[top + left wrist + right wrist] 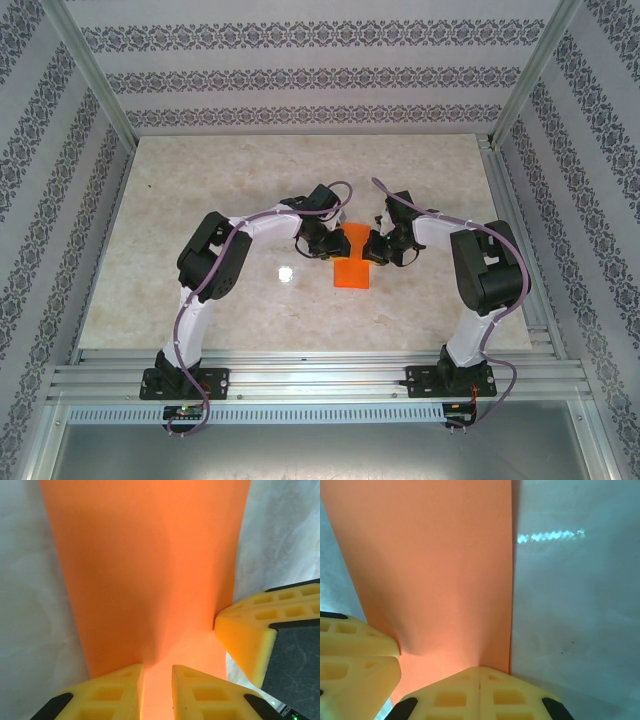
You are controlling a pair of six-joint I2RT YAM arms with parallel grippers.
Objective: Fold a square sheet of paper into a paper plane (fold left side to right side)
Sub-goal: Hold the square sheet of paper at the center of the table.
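The orange square sheet of paper lies on the table as a narrow upright rectangle, with no paper plane's dart outline to it. My left gripper reaches in from its left side and my right gripper from its right. In the left wrist view the left gripper has a narrow gap between its yellow fingers, with the paper bulging up at that gap. My right gripper is shut, its tips resting on the puckered paper near the paper's right edge. I cannot tell whether a layer is pinched.
The pale marble-look table is bare around the paper. Patterned walls and aluminium posts enclose it, with a rail along the near edge. The two grippers stand close: the right fingers show beside the left ones, and the left fingers beside the right ones.
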